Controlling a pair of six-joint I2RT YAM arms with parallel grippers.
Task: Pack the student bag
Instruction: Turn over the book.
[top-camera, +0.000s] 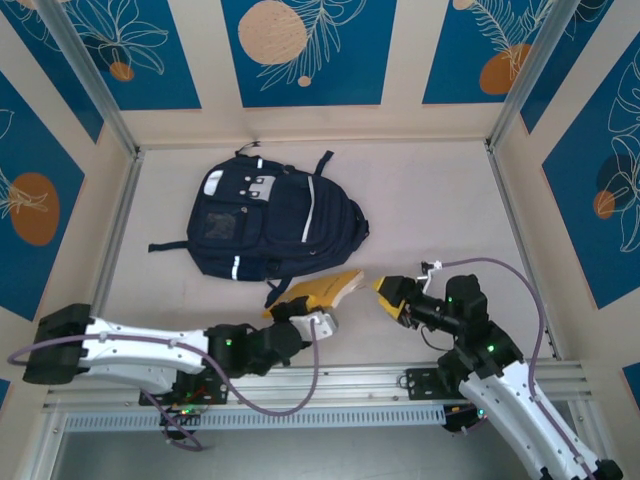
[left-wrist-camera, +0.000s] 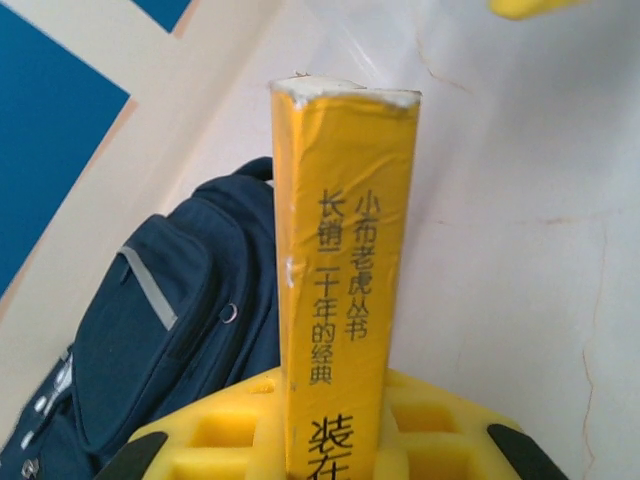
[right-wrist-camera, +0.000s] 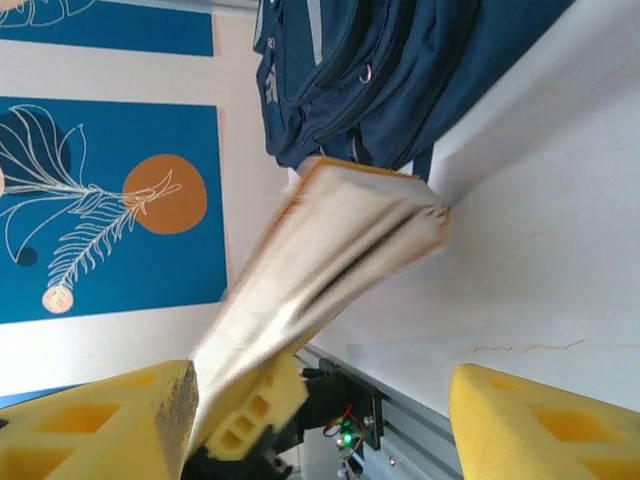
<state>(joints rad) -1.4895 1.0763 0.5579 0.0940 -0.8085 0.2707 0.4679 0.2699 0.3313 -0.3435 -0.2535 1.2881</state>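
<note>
Student bag (top-camera: 262, 222) lying flat on desk (top-camera: 430, 200).
L pincer (left-wrist-camera: 325, 440) gripping yellow book (left-wrist-camera: 345, 250) — R pincer (top-camera: 392, 298) gaping wide beside it.

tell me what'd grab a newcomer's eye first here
A bright yellow book stands out, clamped in the left gripper just in front of the student bag. That big navy bag lies flat in the middle of the table. The right gripper hangs open just right of the book.

light: bright and even, tabletop (top-camera: 430, 210) almost washed out | shadows: just a thin soft one hugging the student bag (top-camera: 270, 225) | blur: right wrist view has the book (right-wrist-camera: 330, 250) beside the bag smeared | focus: left wrist view, book spine crisp, bag behind it slightly soft
</note>
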